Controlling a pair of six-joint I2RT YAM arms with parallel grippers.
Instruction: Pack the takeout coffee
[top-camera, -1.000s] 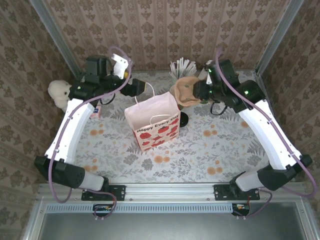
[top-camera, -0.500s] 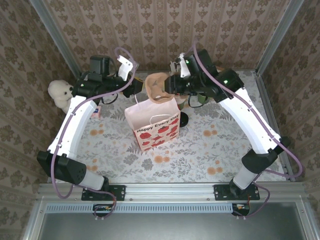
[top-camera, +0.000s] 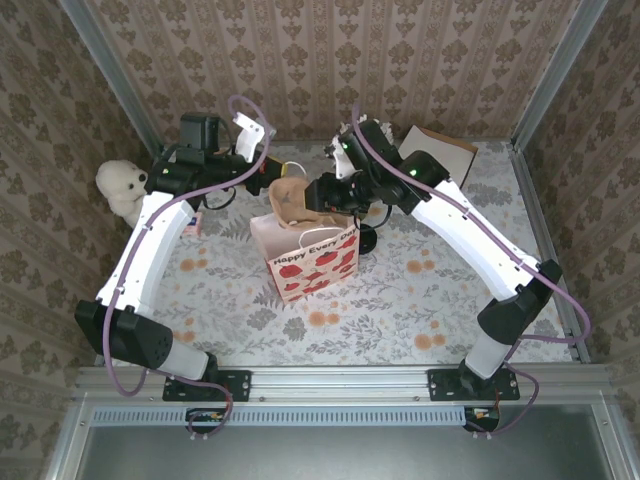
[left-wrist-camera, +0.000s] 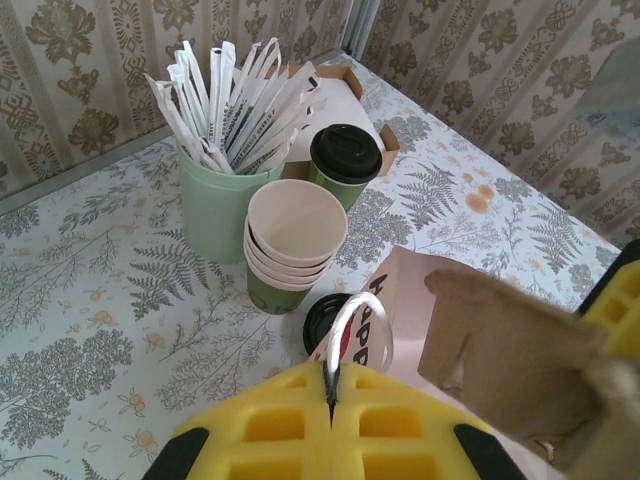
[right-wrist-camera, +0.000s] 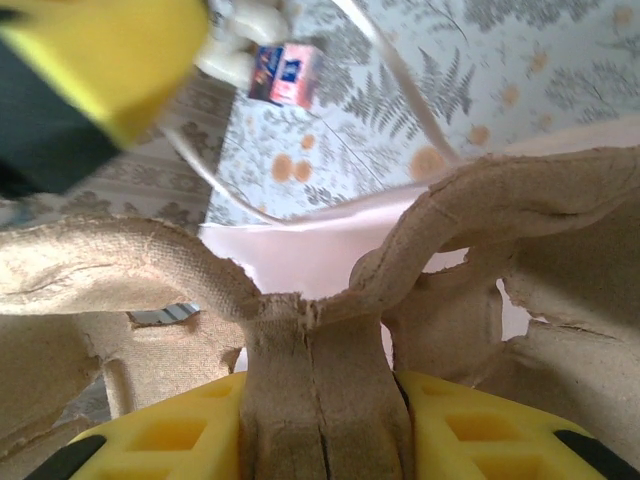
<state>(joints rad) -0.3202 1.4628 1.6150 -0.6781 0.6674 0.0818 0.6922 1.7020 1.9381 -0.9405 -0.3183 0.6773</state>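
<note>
The takeout coffee (left-wrist-camera: 343, 165), a dark green cup with a black lid, stands on the table behind a stack of cream cups (left-wrist-camera: 295, 240). My left gripper (left-wrist-camera: 331, 375) is shut on the white handle (left-wrist-camera: 352, 320) of the red-and-white paper bag (top-camera: 305, 250), at the bag's back left (top-camera: 272, 178). My right gripper (right-wrist-camera: 320, 400) is shut on the centre post of a brown pulp cup carrier (right-wrist-camera: 470, 200). It holds the carrier (top-camera: 290, 200) just above the bag's open mouth (right-wrist-camera: 300, 255).
A pale green cup of white sticks (left-wrist-camera: 215, 190) stands beside the cream cups, with a cardboard box (left-wrist-camera: 350, 85) behind. A loose black lid (left-wrist-camera: 322, 320) lies by the bag. A teddy bear (top-camera: 122, 185) and a small pink box (top-camera: 192, 222) sit at the left.
My right arm has swung left from the back right, bringing the carrier over the bag. My left gripper has closed on the bag's handle.
</note>
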